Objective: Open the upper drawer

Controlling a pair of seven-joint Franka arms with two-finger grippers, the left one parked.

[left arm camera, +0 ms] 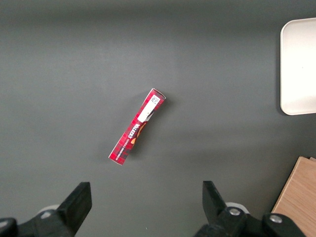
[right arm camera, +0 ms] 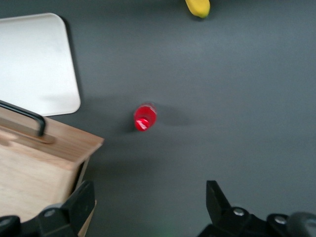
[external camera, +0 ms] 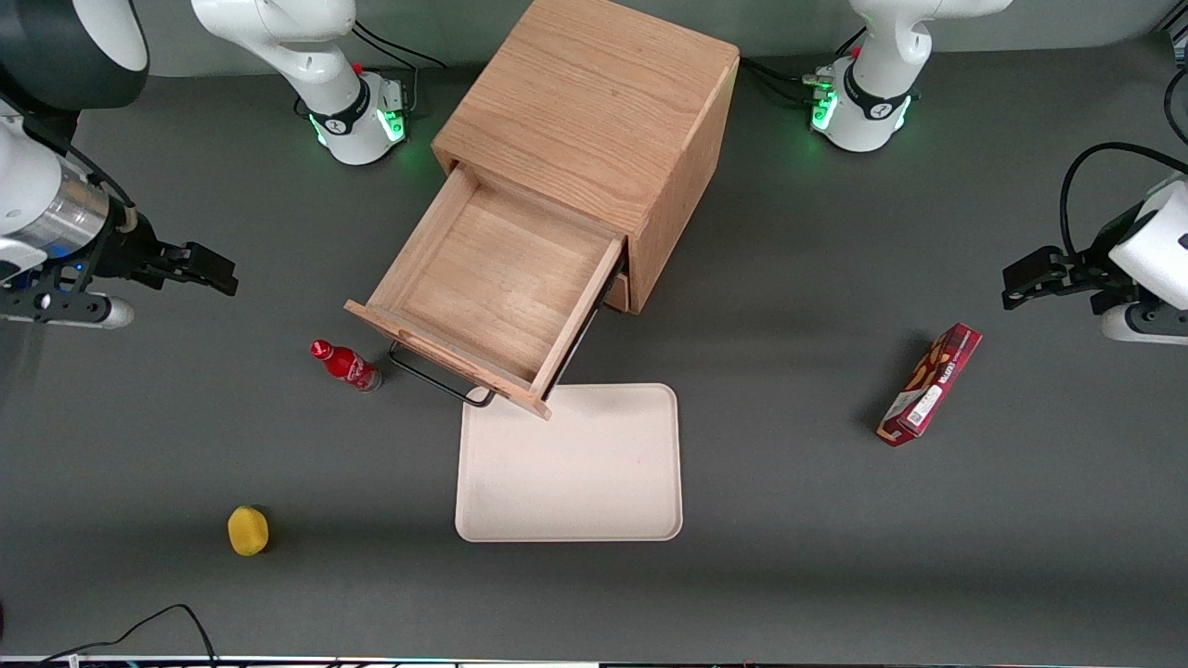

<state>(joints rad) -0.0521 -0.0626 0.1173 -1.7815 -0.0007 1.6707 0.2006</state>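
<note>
A dark grey matte table (external camera: pixel 798 557) fills the scene. Nearest the front camera, a small yellow fruit (external camera: pixel 248 530) is seen toward the working arm's end. Slightly farther from the camera, a pale beige tray (external camera: pixel 594 492) lies flat near the middle of the table. Farther again, a red bottle (external camera: pixel 345 365) stands just beside the drawer's front, and a red snack box (external camera: pixel 930 384) lies toward the parked arm's end.

The upper drawer (external camera: pixel 492 278) is found pulled well out of the oak cube cabinet (external camera: pixel 594 121), its shallow plain-wood box bare inside. Its black wire handle (external camera: pixel 436 376) runs along the front panel, whose corner overhangs the tray's edge. The drawer's long axis is angled diagonally, the front pointing toward the camera and the working arm's end.

The gripper (external camera: pixel 200 266) is held above the table, well apart from the drawer toward the working arm's end; its fingers (right arm camera: pixel 79 200) are spread wide and nothing is grasped.
</note>
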